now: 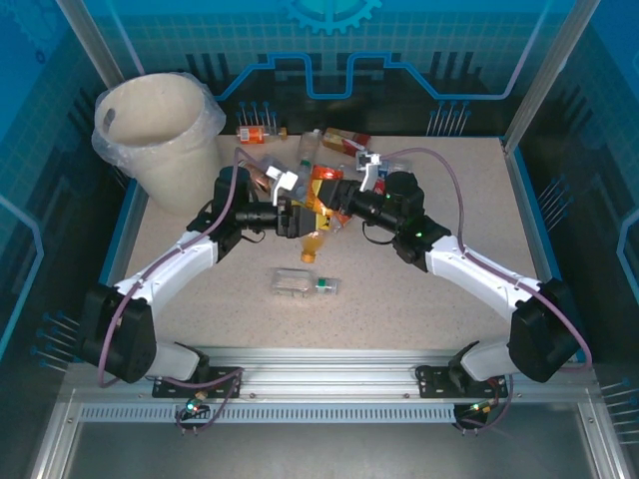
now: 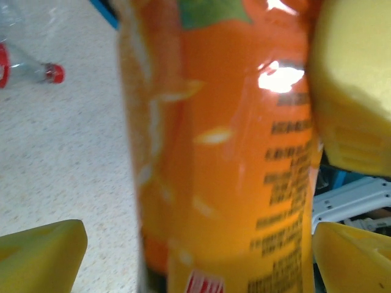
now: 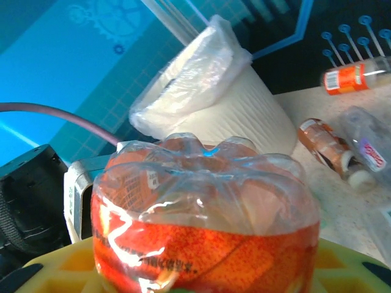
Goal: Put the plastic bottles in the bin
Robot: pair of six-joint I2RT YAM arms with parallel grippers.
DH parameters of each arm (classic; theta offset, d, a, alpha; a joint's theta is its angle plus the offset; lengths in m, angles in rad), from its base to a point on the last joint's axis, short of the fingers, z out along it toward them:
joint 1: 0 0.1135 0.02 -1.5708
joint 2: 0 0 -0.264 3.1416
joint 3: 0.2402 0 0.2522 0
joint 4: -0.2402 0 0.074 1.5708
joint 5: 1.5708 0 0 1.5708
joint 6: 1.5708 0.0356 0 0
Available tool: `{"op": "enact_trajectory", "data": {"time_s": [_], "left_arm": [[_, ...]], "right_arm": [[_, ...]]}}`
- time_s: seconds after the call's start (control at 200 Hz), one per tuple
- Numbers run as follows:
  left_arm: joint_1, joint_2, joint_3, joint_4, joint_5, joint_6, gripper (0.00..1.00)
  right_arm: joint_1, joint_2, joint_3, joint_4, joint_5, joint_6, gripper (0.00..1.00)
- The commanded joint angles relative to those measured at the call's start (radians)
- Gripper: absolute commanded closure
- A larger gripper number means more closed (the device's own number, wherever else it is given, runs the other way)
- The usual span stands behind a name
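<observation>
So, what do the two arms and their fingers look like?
The left arm and right arm match: curved white shells, black joints and bases, and a mauve cable looping along each. The fingers are yellow plastic.

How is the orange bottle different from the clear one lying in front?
The orange bottle has a bright orange label; the clear bottle is see-through with a green end. The orange bottle sits between the left arm and right arm; the clear bottle lies alone on the table. Both are small plastic bottles.
</observation>
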Motion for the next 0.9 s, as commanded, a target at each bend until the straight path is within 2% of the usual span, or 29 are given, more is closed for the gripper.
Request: {"op": "enact_trajectory", "data": {"time_s": [0.0,0.035,0.145,0.205,0.26,0.38,0.55,0.66,0.82,0.895], "left_arm": [[-0.013,0.007,-0.015,0.174,0.097,-0.057,0.07],[-0.013,0.007,-0.023,0.201,0.107,-0.069,0.09],[-0.015,0.009,-0.040,0.261,0.123,-0.098,0.31],[-0.015,0.014,-0.037,0.257,0.121,-0.097,0.40],[-0.015,0.019,-0.034,0.251,0.113,-0.092,0.44],[-0.015,0.018,-0.029,0.214,0.035,-0.064,0.45],[-0.015,0.005,-0.010,0.080,-0.162,0.013,0.48],[-0.015,-0.008,-0.005,0.007,-0.320,0.047,0.46],[-0.014,-0.050,-0.005,-0.091,-0.678,0.104,0.46],[-0.013,-0.068,0.002,-0.121,-0.855,0.139,0.46]], "right_arm": [[0.009,0.010,0.036,0.075,-0.029,-0.002,0.53],[0.009,0.015,0.034,0.088,-0.031,0.007,0.53],[0.013,0.027,0.038,0.103,-0.038,0.018,0.52],[0.013,0.032,0.044,0.100,-0.050,0.021,0.48],[0.013,0.036,0.059,0.079,-0.063,0.018,0.44],[0.012,0.041,0.079,0.033,-0.072,0.008,0.36],[0.011,0.032,0.090,-0.015,-0.059,-0.011,0.26],[0.010,0.014,0.098,-0.075,-0.026,-0.043,0.17],[0.009,-0.035,0.094,-0.212,0.091,-0.108,0.01],[0.009,-0.060,0.079,-0.267,0.160,-0.133,0.00]]}}
